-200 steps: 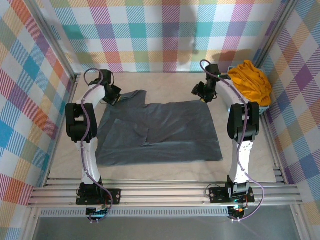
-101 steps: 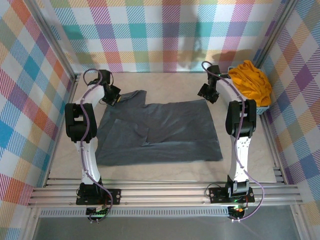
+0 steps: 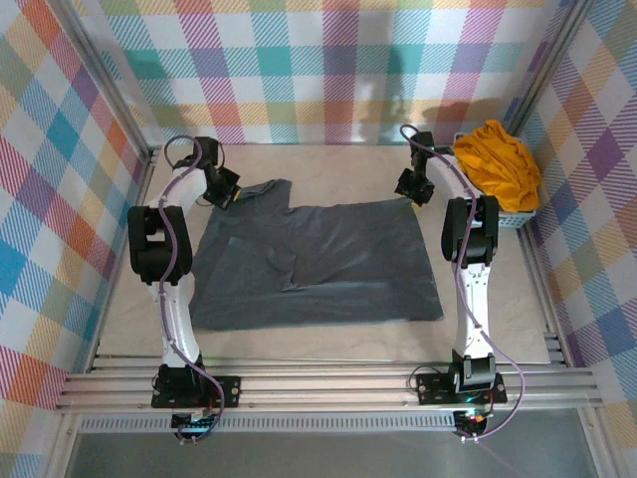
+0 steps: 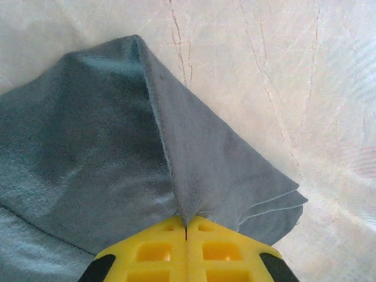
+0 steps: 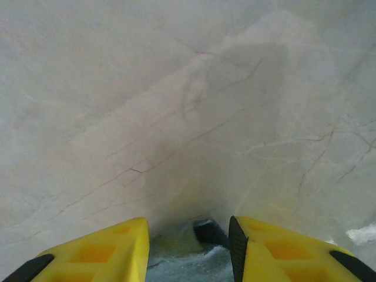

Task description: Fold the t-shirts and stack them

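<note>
While the grey t-shirt [image 3: 318, 264] is spread mostly flat over the middle of the table [image 3: 338, 169], its far left sleeve is clamped in the left gripper [image 4: 186, 228]. In the left wrist view the two yellow fingers [image 4: 153, 249] are pressed right together with a ridge of grey cloth caught between them. From there the fabric is pulled up into a little tent shape that peaks near the top left of that view. The sleeve hem can be made out as a doubled edge hanging off to the right, just above the marbled tabletop.

Over at the far right corner of the shirt, the right gripper [image 5: 188, 235] is only partly open, nothing grasped. A small bit of grey cloth and a dark edge are seen low down between its fingers. It looks like the fingers are set either side of that corner, but whether the cloth is actually touched can't be told from this angle.

From the top camera, a loose flap is seen folded over on the shirt's left half, and the near edge is laid fairly straight between the two arms.

The yellow t-shirt [image 3: 498, 164] is bunched up in a heap on the light-blue basket [image 3: 513, 221], tucked into the far right corner and well apart from the grey one.
</note>
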Tool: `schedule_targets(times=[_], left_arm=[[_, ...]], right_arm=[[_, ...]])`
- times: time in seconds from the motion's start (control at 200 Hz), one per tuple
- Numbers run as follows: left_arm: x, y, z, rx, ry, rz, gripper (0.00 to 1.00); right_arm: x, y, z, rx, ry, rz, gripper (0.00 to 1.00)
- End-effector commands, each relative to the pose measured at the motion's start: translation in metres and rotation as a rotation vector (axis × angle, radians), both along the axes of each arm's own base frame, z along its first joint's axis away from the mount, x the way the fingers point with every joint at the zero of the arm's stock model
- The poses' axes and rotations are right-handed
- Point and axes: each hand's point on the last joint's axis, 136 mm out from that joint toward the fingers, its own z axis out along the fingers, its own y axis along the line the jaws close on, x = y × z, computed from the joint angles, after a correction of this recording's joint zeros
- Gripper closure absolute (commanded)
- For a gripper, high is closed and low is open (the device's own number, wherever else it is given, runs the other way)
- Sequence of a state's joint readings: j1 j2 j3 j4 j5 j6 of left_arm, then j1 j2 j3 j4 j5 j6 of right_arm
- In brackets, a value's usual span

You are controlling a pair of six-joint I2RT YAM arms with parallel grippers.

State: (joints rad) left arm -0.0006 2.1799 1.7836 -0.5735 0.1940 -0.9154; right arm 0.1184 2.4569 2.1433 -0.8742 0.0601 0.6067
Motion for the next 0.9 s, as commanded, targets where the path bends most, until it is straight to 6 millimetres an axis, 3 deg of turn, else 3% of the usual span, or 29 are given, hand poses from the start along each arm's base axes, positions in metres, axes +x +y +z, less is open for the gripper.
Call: schedule_targets(times=[0.0, 0.325, 0.46, 0.67, 0.895], left_arm=[[0.006, 0.005, 0.04, -0.011, -0.08, 0.006, 1.0], [0.009, 0.002, 0.049, -0.026, -0.099, -0.012, 1.0], [0.01, 0.001, 0.052, -0.035, -0.104, -0.018, 1.0], [0.002, 0.001, 0.086, -0.053, -0.167, -0.027, 1.0], [-0.032, 0.008, 0.121, -0.083, -0.199, -0.021, 1.0]], right_arm=[[-0.004, 0.006, 0.002, 0.017, 0.026, -0.011, 0.62], [0.001, 0.009, -0.002, 0.028, 0.018, 0.007, 0.79], [0.003, 0.01, 0.004, 0.024, 0.006, 0.029, 1.0], [0.002, 0.01, 0.039, 0.024, -0.074, 0.059, 1.0], [-0.011, 0.013, 0.073, 0.04, -0.112, 0.101, 1.0]])
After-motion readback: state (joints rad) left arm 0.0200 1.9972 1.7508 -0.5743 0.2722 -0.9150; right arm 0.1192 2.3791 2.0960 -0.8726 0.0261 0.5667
